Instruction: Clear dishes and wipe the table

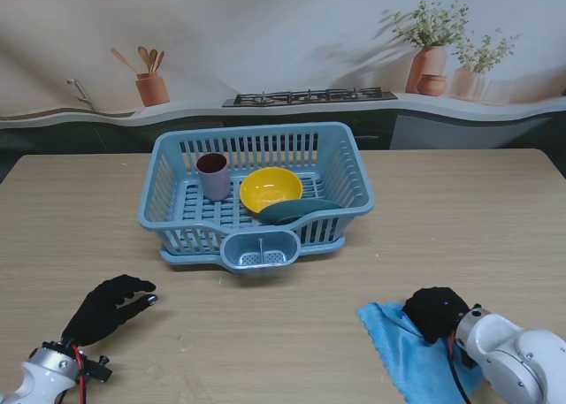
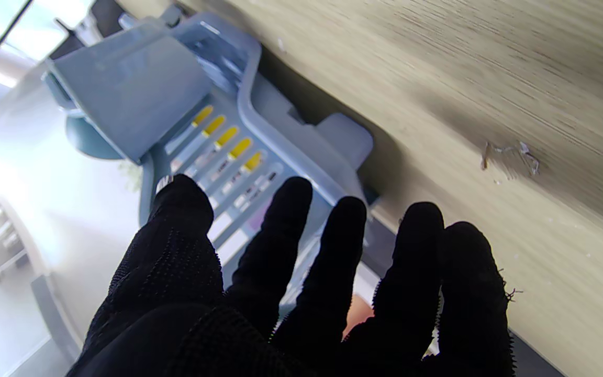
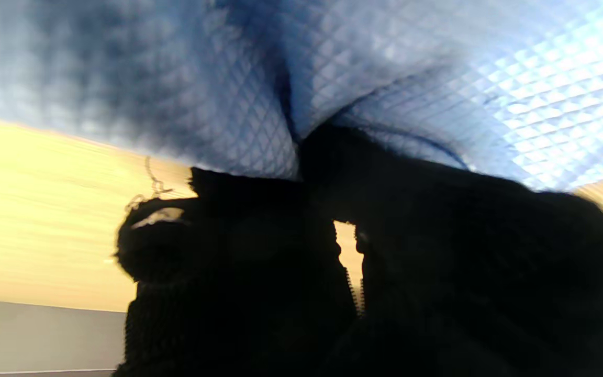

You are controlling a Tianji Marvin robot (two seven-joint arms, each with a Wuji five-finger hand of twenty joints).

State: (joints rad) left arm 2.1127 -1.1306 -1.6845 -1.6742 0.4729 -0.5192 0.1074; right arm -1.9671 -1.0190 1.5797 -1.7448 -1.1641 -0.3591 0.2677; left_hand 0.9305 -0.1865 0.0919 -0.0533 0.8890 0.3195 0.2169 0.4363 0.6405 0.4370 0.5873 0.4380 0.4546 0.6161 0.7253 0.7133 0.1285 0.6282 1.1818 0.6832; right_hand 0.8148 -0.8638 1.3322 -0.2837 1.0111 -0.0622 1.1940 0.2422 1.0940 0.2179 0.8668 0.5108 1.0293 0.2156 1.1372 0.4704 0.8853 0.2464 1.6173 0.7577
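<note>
a: are the dishes put away yet?

b: i think so. in the stand view, the light blue plastic dish basket point(image 1: 256, 192) sits in the middle of the frame. inside it i see a small pink cup with a dark inside point(image 1: 212, 175) standing up at the left, a round yellow bowl point(image 1: 271, 189) beside it, and a dark green plate point(image 1: 297, 211) leaning at the front right, touching the bowl. i see no dishes out on the pale wooden table point(image 1: 71, 218).

a: so what is left?

b: the wiping. the soft blue cloth point(image 1: 411, 351) lies at the lower right of the frame, with some of it under my arm.

a: is a hand on it?

b: yes. my right hand point(image 1: 435, 312) in its black glove sits on top of the cloth with the fingers curled down into it. in the right wrist view the cloth point(image 3: 385, 68) bunches up against the fingers point(image 3: 238, 246). it looks like a hold, or a firm press.

a: and the other hand?

b: my left hand point(image 1: 108, 308) is at the lower left of the frame, well apart from the basket. it holds nothing. the fingers point(image 2: 286, 230) are spread a little and bent.

a: how much is wiped?

b: i cannot tell. the left wrist view shows tiny scraps point(image 2: 511, 155) on the wood, so i guess most of the wiping is still to do.
</note>
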